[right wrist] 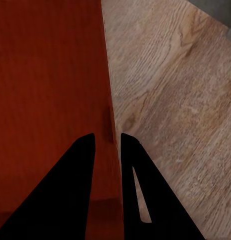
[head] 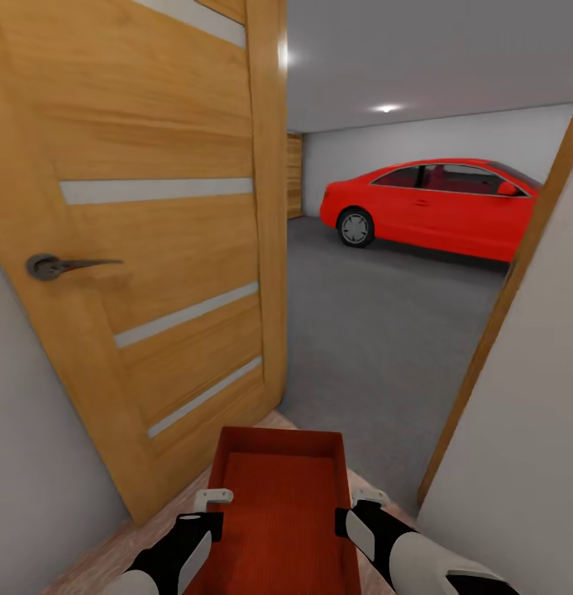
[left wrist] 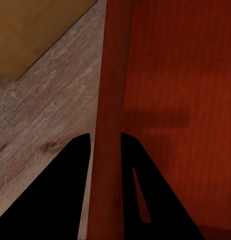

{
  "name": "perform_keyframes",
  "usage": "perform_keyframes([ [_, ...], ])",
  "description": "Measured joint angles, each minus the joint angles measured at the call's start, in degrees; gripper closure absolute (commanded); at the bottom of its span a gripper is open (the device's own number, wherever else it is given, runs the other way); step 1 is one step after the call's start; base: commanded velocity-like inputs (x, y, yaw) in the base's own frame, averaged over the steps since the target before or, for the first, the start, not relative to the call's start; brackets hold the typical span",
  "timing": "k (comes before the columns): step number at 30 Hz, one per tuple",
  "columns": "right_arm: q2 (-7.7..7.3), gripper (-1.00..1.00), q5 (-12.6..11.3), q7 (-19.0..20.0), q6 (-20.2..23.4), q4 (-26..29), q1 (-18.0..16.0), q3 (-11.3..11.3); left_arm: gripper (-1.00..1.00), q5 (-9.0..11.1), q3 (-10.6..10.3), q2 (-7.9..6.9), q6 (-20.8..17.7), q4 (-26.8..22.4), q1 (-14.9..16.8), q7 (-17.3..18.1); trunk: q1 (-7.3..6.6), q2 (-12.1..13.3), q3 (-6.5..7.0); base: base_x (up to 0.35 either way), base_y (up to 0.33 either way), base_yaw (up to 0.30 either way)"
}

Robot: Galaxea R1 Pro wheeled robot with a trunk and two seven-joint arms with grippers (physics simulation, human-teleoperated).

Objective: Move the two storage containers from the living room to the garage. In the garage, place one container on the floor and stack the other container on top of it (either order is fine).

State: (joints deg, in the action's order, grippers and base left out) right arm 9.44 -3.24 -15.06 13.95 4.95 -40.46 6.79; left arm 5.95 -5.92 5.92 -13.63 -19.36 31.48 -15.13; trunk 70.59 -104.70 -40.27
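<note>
Container [head: 279,504], red-orange and lidless, sits between our two grippers at the bottom of the head view, held up in front of us over the plank floor [head: 104,554]. Our left gripper [left wrist: 104,150] has its jaws clamped on the container's left wall [left wrist: 111,100], one finger outside and one inside, as the left wrist view shows. Our right gripper [right wrist: 107,147] is clamped the same way on the right wall [right wrist: 109,120], a dark finger on each side of the thin red edge. In the head view our left gripper [head: 213,498] and right gripper [head: 367,498] meet the two long walls near the middle of their length.

Below the container we see light wood planks in both wrist views. Just beyond its far end the planks stop and grey concrete [head: 377,330] begins. To our left stands an open wooden door [head: 154,248] with pale stripes and a dark handle [head: 59,265]. Through the doorway lies the garage with white walls, a ceiling light [head: 387,108] and a red car [head: 435,207] well ahead on the concrete
</note>
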Motion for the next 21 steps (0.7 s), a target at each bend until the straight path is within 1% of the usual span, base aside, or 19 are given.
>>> perform_keyframes([
  [4, 0.00, 1.00, 0.0, -0.1, 0.0, 0.0, 0.0, 0.0, 1.00, 0.0, 0.0, 0.00, 0.0, 0.0, 0.0, 0.0, 0.00, 0.0, 0.00, 0.000, 0.079, -0.265],
  [16, 0.00, 1.00, 0.0, 0.0, 0.0, 0.0, 0.0, 0.0, 1.00, 0.0, 0.0, 0.00, 0.0, 0.0, 0.0, 0.0, 0.00, 0.0, 0.00, 0.000, 0.004, -0.279],
  [18, 0.00, 1.00, 0.0, 0.0, 0.0, 0.0, 0.0, -0.1, 1.00, 0.1, 0.0, 0.00, 0.0, 0.0, 0.0, 0.0, 0.00, 0.0, 0.00, 0.041, 0.035, -0.126],
  [21, 0.01, 1.00, 0.0, 0.0, 0.0, 0.0, 0.0, 0.0, 1.00, 0.0, 0.0, -0.01, 0.0, 0.0, 0.0, 0.0, -0.02, 0.0, 0.00, 0.189, 0.162, -0.034],
])
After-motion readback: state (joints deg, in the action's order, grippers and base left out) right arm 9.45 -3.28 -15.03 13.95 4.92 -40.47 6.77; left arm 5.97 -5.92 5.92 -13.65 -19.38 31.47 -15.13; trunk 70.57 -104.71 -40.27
